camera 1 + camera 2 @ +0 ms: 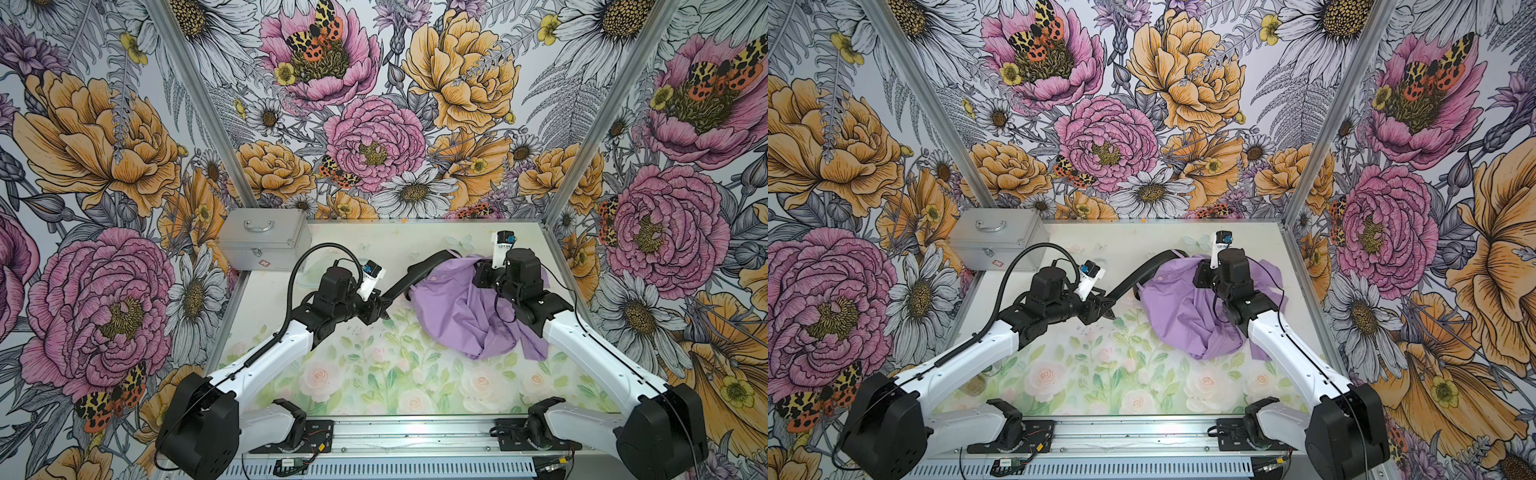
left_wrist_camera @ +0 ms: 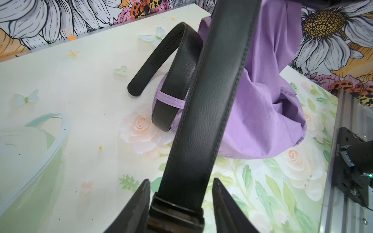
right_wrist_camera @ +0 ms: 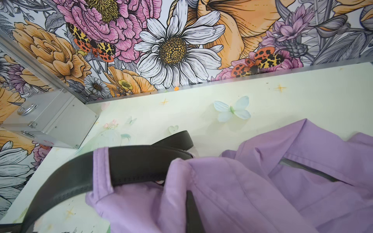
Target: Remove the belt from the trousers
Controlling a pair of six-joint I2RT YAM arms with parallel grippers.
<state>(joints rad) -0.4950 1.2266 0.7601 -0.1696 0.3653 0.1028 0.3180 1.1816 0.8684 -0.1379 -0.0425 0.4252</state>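
Stiff belt [image 2: 212, 100] should slide by its buckle [image 2: 175, 215], which half-open left fingers [image 2: 139, 201] straddle, grip unclear; shut right fingers [image 3: 192, 217] pinch limp trousers [image 3: 262, 191].

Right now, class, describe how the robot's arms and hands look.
The left arm and right arm have white shells, black joints. A ribbed black cable hose loops over the left; a thin black cable follows the right. The left hand and right hand are black; the left's fingers taper. Each wrist bears a white camera bracket.
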